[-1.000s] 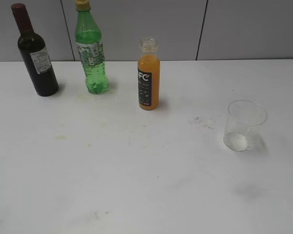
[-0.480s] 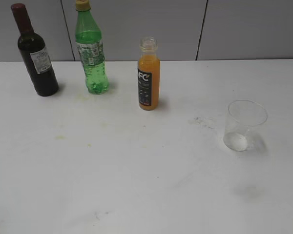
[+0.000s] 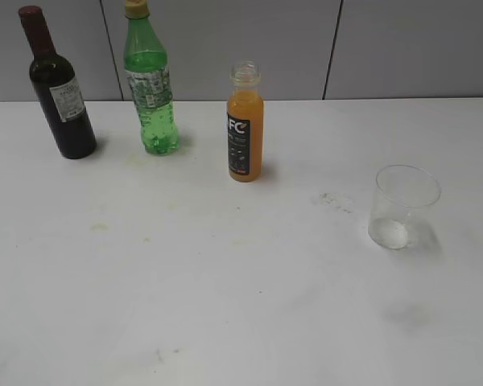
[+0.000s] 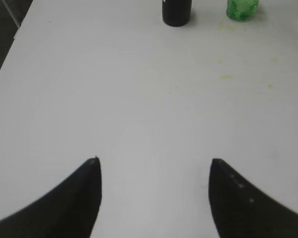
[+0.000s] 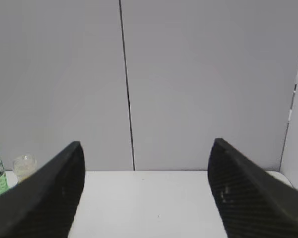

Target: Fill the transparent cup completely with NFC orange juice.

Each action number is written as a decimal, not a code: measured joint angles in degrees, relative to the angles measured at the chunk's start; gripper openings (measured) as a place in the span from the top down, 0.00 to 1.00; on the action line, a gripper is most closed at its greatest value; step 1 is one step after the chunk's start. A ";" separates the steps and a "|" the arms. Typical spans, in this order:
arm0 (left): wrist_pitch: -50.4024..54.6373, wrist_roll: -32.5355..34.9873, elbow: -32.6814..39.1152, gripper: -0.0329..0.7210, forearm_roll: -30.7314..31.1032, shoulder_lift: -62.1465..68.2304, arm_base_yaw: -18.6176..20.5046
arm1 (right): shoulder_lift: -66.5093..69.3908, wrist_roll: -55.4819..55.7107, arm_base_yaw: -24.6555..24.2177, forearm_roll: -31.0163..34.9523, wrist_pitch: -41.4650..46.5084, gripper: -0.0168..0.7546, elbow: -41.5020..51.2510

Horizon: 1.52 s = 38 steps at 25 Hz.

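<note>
The NFC orange juice bottle [image 3: 245,125] stands uncapped at the middle back of the white table, nearly full of orange liquid. Its clear neck shows at the left edge of the right wrist view [image 5: 24,166]. The transparent cup [image 3: 403,207] stands empty at the right. Neither gripper shows in the exterior view. My left gripper [image 4: 155,163] is open and empty over bare table. My right gripper [image 5: 146,146] is open and empty, facing the back wall.
A dark wine bottle [image 3: 59,90] with a red cap and a green plastic bottle [image 3: 150,84] with a yellow cap stand at the back left; their bases show in the left wrist view [image 4: 177,11] [image 4: 242,9]. A grey panelled wall [image 3: 386,44] runs behind the table.
</note>
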 joint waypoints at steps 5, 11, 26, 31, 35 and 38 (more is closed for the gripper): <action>0.00 0.00 0.00 0.27 0.00 0.00 0.00 | 7.89 0.00 0.00 0.01 -12.83 0.21 4.66; 0.00 0.00 0.00 0.27 0.00 0.00 0.00 | 15.93 0.23 0.00 -6.01 -30.73 0.21 16.57; 0.00 0.00 0.00 0.27 0.00 0.00 0.00 | 46.36 10.67 0.00 -14.24 -49.68 0.13 21.01; 0.00 0.00 0.00 0.27 0.00 0.00 0.00 | 60.73 10.01 0.00 -14.74 -68.11 0.15 20.96; 0.00 0.00 0.00 0.27 0.00 0.00 0.00 | 68.06 5.04 0.00 -14.69 -73.86 0.23 21.03; 0.00 0.00 0.00 0.27 0.00 0.00 0.00 | 69.38 0.95 0.00 -14.69 -74.34 0.25 21.99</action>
